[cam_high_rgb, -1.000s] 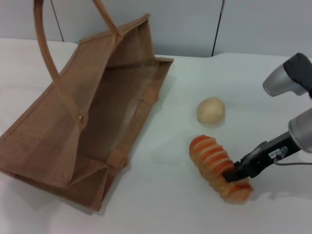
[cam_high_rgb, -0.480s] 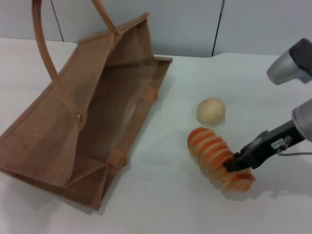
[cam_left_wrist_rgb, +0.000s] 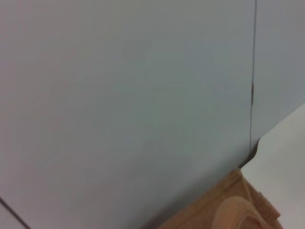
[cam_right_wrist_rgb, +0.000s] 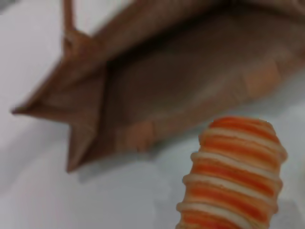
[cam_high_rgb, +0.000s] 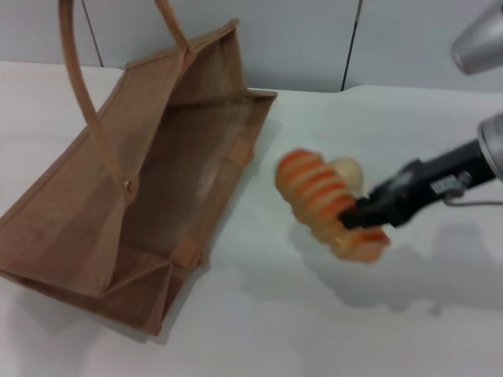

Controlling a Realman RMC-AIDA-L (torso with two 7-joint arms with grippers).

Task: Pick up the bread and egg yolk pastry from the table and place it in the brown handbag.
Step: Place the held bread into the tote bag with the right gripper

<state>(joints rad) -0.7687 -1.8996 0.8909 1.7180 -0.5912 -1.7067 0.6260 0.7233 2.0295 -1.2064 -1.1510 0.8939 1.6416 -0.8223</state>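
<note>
The striped orange-and-cream bread (cam_high_rgb: 326, 203) hangs above the table in the head view, with my right gripper (cam_high_rgb: 357, 221) shut on its near end. It fills the corner of the right wrist view as well, where the bread (cam_right_wrist_rgb: 233, 174) points toward the bag's mouth. Behind the loaf, the pale round egg yolk pastry (cam_high_rgb: 350, 169) rests on the table, partly hidden. The brown handbag (cam_high_rgb: 149, 181) lies on its side at the left with its mouth open toward the loaf; the brown handbag (cam_right_wrist_rgb: 167, 81) lies just beyond the bread in the right wrist view. My left gripper does not show.
The bag's long handles (cam_high_rgb: 75, 78) arch upward at the left. White tabletop (cam_high_rgb: 314, 314) spreads in front and to the right. A grey wall panel (cam_left_wrist_rgb: 143, 95) and a bit of bag handle (cam_left_wrist_rgb: 238, 214) fill the left wrist view.
My right gripper has lifted the bread off the table and carried it left toward the bag. The loaf now covers part of the pastry, which has not moved.
</note>
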